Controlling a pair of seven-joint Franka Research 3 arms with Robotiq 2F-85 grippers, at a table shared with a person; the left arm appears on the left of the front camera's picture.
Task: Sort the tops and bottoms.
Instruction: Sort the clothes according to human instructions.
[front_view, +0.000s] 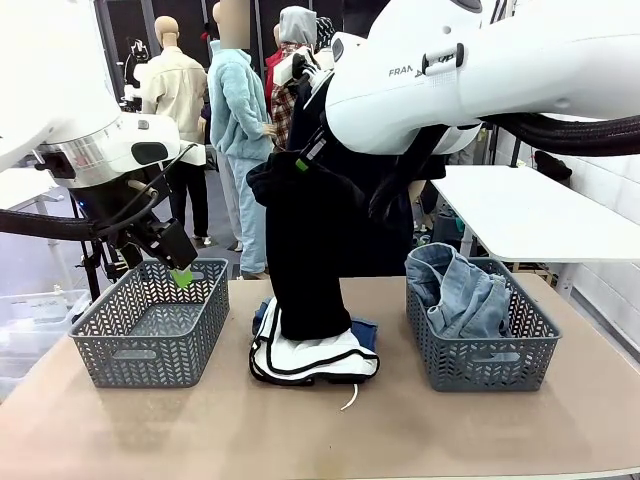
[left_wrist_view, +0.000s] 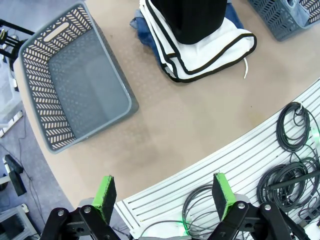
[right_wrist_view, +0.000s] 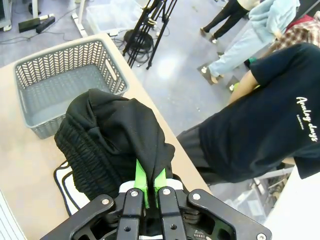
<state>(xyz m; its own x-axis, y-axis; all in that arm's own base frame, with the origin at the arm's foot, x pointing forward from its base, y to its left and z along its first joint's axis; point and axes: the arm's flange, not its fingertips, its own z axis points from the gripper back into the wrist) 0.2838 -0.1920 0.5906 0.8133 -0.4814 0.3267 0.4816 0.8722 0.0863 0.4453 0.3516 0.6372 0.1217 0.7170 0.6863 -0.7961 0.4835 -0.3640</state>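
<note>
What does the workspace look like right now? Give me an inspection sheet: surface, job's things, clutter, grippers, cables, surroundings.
Surface: tan table, bare around the baskets and the pile.
Job's things: black garment lifted by its top, lower end resting on the white garment with black trim, which lies on a blue denim piece at the centre; left basket empty; right basket holds denim garments.
Clutter: nothing seen.
Grippers: left gripper open, hovering, holding nothing; right gripper shut on the black garment.
Cables: black coils on the slatted panel at the table's near edge.
Surroundings: person in a black printed T-shirt at the far side.
</note>
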